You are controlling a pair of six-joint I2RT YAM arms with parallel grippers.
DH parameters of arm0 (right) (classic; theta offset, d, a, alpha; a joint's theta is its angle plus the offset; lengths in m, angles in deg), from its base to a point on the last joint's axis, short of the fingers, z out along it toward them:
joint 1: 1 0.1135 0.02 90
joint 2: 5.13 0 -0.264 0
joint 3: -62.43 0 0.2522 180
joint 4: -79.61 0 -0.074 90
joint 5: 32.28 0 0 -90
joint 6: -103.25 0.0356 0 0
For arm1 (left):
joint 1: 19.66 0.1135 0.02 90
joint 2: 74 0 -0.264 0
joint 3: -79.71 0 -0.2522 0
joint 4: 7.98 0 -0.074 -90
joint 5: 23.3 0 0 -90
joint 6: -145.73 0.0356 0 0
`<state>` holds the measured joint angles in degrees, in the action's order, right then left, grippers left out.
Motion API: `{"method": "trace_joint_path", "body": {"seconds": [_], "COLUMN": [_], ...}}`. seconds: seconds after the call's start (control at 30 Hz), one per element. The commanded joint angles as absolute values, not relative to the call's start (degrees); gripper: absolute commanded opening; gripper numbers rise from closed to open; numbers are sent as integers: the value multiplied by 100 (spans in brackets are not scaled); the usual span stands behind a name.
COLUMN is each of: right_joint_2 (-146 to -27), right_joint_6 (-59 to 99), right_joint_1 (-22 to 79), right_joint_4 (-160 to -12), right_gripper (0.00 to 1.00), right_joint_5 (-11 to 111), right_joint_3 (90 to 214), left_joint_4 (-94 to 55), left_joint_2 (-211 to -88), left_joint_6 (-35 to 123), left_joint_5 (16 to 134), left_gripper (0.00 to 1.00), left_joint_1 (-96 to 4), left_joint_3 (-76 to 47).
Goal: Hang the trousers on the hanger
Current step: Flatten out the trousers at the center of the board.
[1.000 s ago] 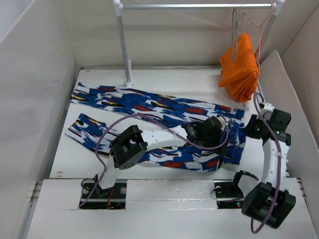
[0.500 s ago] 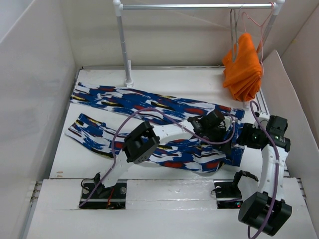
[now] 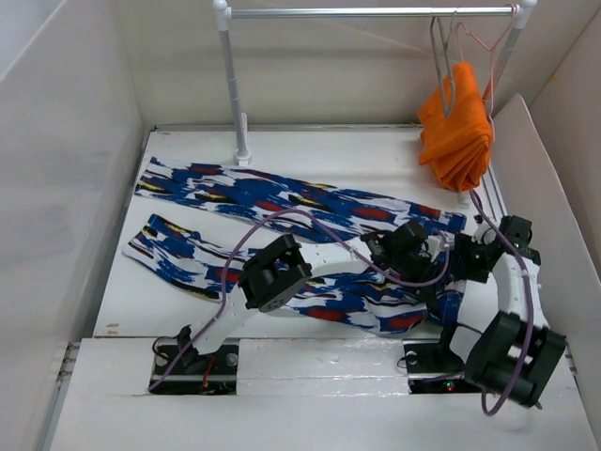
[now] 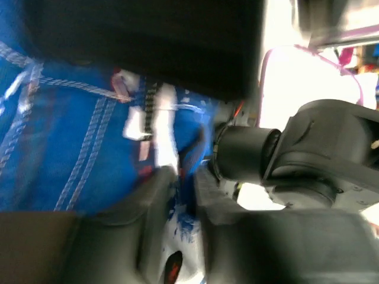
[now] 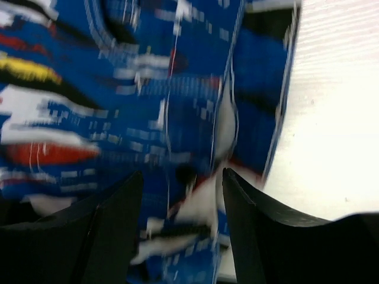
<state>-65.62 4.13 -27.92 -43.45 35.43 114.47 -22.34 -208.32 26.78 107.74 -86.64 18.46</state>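
Poising right gripper (image 5: 180,177) spread wide over waistband of trousers (image 5: 118,89), gripping nothing | setting left gripper (image 4: 183,186) narrow around waist cloth, likely for a lift; cannot tell whether clamped | leaving legs lying flat leftward on table (image 3: 329,150) | leaving hanger (image 3: 439,56) hanging on far rail (image 3: 376,12), well apart

No text, label, brand or number can be read anywhere

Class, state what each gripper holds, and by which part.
Left gripper appears to pinch the trousers near the waistband; right gripper is open, holding nothing.
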Motion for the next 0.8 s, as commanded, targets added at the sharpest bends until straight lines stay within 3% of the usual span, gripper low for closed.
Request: {"method": "trace_joint_path", "body": {"seconds": [0.0,0.03,0.13,0.23,0.3,0.47,0.63,0.7,0.77], "right_joint_2": [-7312,-7507,-8139,-8509,-8668,-9440,-9759,-9663,-9601], "right_joint_6": [429,429,306,218,157,-37,270,332,393], "right_joint_1": [-2860,-2860,-2974,-3124,-3124,-3177,-3291,-3221,-3159], "right_joint_4": [-5330,-5410,-5718,-5824,-5851,-6044,-6448,-6414,-6334], "right_gripper": [62,62,55,39,21,0,0,0,5], "right_joint_5": [3548,3539,3303,3056,2916,2599,1756,1894,2080], "right_joint_3": [11381,11398,11478,11662,11741,12163,12592,12830,13067], "left_joint_4": [-1545,-715,473,1654,2025,4522,3031,3038,2696], "left_joint_2": [-20734,-20637,-20189,-19820,-19766,-19924,-20082,-20091,-20012], "left_joint_6": [2200,1676,1075,213,-233,-1914,-995,-984,-678], "left_joint_5": [11055,11090,11073,11249,11424,11521,11495,11513,11478], "left_gripper": [14,5,0,0,0,0,29,34,55], "left_joint_1": [-8769,-8682,-8444,-8260,-8207,-8206,-8583,-8584,-8637], "left_joint_3": [1255,992,191,-460,-610,-1016,-409,-426,-383]}}
